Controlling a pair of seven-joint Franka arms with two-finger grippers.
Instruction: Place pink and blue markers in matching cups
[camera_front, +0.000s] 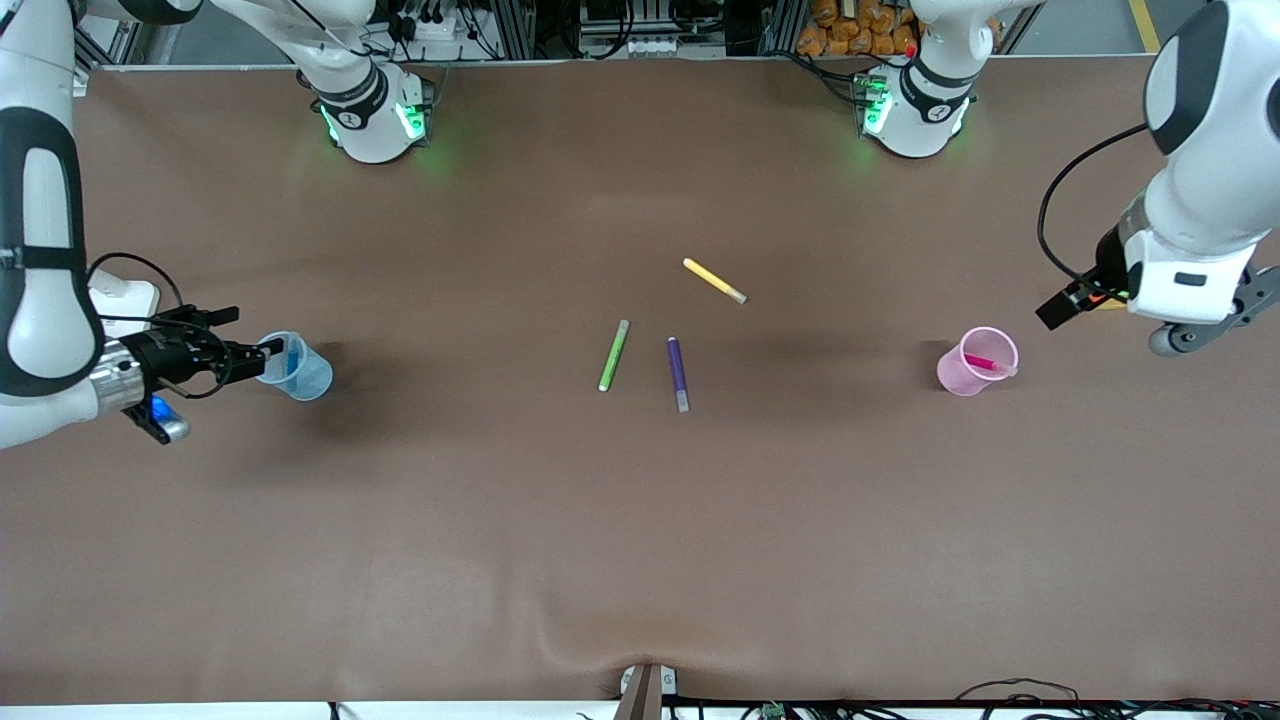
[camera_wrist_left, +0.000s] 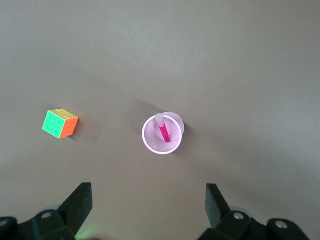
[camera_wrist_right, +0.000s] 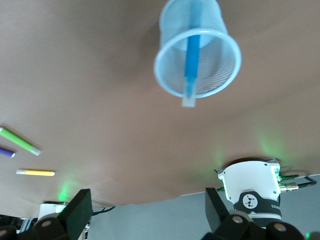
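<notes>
The pale blue cup (camera_front: 310, 378) stands toward the right arm's end of the table with the blue marker (camera_front: 292, 358) leaning inside it. The right wrist view shows the cup (camera_wrist_right: 222, 52) and the marker (camera_wrist_right: 193, 60), whose cap pokes over the rim. My right gripper (camera_front: 264, 352) is open and empty, raised well above the cup. The pale pink cup (camera_front: 955, 373) stands toward the left arm's end and holds the pink marker (camera_front: 983, 363). My left gripper (camera_wrist_left: 149, 195) is open and empty, raised above the table beside that cup (camera_wrist_left: 148, 142) and marker (camera_wrist_left: 163, 131).
A lime green marker (camera_front: 614, 355), a dark purple marker (camera_front: 678, 373) and a yellow marker (camera_front: 714, 280) lie loose at mid-table. A colourful puzzle cube (camera_wrist_left: 60, 123) sits on the table near the pink cup. The two arm bases (camera_front: 372, 110) stand along the table's back edge.
</notes>
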